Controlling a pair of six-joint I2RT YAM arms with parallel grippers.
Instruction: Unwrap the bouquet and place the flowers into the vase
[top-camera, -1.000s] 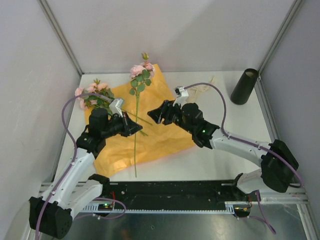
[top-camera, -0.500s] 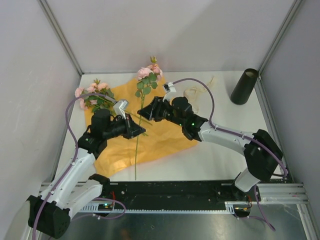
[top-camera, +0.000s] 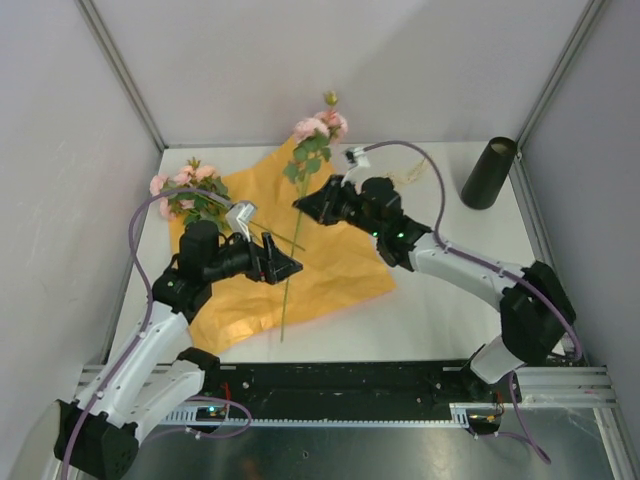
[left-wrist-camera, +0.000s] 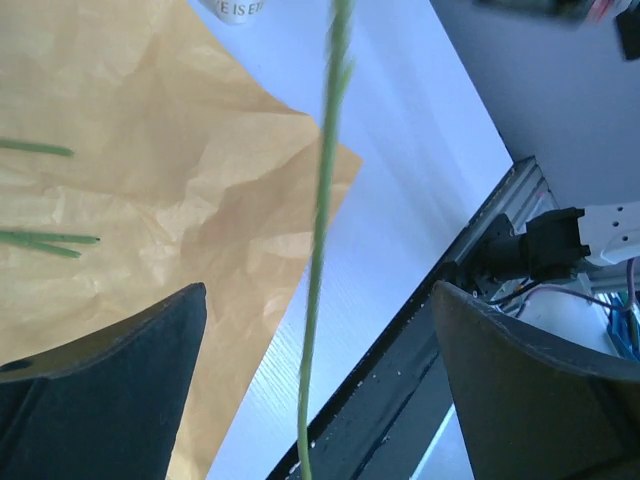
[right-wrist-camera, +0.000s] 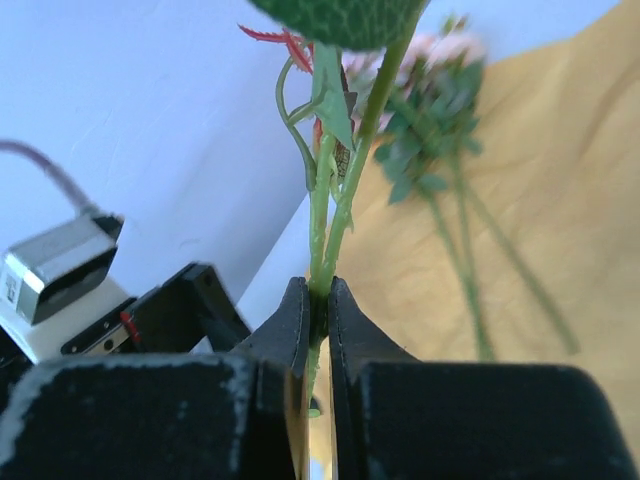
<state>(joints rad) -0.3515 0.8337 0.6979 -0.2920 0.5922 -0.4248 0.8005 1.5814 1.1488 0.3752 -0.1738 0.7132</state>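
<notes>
Pink flower (top-camera: 318, 126) pinched just below its leaves by the closed right gripper (right-wrist-camera: 312, 310), long stem (left-wrist-camera: 320, 200) hanging over the orange paper (top-camera: 330, 270). Left gripper (left-wrist-camera: 315, 300) wide open around that stem, not touching. Black vase (top-camera: 489, 172) far right, well apart. Likely trouble: stem pivoting in so thin a pinch, tail snagging paper or missing the narrow mouth.

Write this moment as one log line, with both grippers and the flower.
right gripper: shut on flower stem | left gripper: open around it | paper: spread out | vase: upright, back right
</notes>
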